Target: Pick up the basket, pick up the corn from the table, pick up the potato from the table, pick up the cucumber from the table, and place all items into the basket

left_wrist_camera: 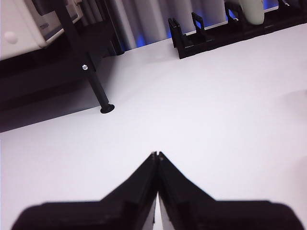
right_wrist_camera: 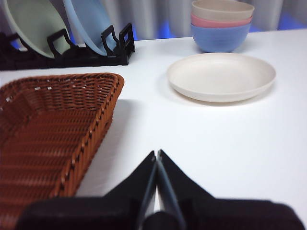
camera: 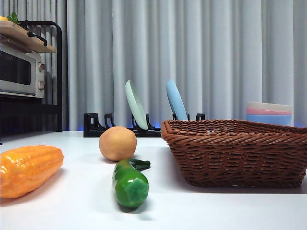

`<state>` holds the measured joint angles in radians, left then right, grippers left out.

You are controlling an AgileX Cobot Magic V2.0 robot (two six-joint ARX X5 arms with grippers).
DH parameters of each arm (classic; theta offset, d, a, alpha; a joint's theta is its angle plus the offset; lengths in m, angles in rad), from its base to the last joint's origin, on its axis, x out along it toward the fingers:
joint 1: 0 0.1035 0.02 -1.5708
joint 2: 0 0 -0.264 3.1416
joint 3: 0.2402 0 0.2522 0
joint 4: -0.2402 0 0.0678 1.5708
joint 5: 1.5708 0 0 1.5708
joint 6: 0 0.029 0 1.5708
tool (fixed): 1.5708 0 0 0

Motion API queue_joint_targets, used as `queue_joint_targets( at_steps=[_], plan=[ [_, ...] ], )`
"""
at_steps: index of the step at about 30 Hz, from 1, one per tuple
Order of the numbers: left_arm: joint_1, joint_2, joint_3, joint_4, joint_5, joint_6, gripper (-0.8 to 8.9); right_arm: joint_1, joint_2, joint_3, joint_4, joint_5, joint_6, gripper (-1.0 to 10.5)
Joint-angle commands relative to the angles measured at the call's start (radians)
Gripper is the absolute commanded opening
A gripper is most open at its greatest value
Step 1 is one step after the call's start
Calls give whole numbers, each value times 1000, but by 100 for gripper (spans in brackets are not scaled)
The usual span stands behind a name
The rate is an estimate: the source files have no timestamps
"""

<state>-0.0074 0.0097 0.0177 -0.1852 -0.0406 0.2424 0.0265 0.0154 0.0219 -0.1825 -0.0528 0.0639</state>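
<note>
Basket (camera: 240,153) sits flat on the table (camera: 192,211), on the side the right arm serves; interior looks empty in the right wrist view, so nothing is loaded yet. Its flared wall and braided rim give a jaw something to pinch, likely why the right arm waits beside it.

Potato (camera: 117,143) stands apart from the basket, out in the open. Cucumber (camera: 129,183) lies just in front of the potato, blunt end toward the camera, dark stem end nearly reaching the potato; whether they touch I cannot tell. Corn (camera: 29,170) lies on its side well apart from the basket, nearest the left edge. All three lie spaced out, each reachable from above.

Right gripper (right_wrist_camera: 157,158): jaws pressed together, holding nothing, hovering over bare table just beside the basket's rim (right_wrist_camera: 103,120).
Left gripper (left_wrist_camera: 156,155): jaws likewise closed and empty, over bare table; no vegetable shows in its view.

Beyond: cream plate (right_wrist_camera: 220,76), stacked bowls (right_wrist_camera: 222,24), black dish rack (camera: 120,127) holding two upright plates, microwave (camera: 21,72) on a shelf. Task judged not yet begun.
</note>
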Motion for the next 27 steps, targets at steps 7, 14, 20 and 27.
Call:
queue_joint_targets(
  at_steps=[7, 14, 20, 27],
  plan=[
    [0, -3, -14, 31, 274, -386, -4, 2, 0, -15, 3, -2, 564, 1],
    [2, 4, 55, 63, 264, -562, -6, 2, 30, 67, 1, -2, 494, -10],
    [2, 119, 245, -13, 227, -556, -6, 2, 219, 269, -25, -14, 378, -10],
    [2, 366, 489, -62, 257, -539, -6, 2, 544, 564, -134, -150, 241, -10]
  ],
)
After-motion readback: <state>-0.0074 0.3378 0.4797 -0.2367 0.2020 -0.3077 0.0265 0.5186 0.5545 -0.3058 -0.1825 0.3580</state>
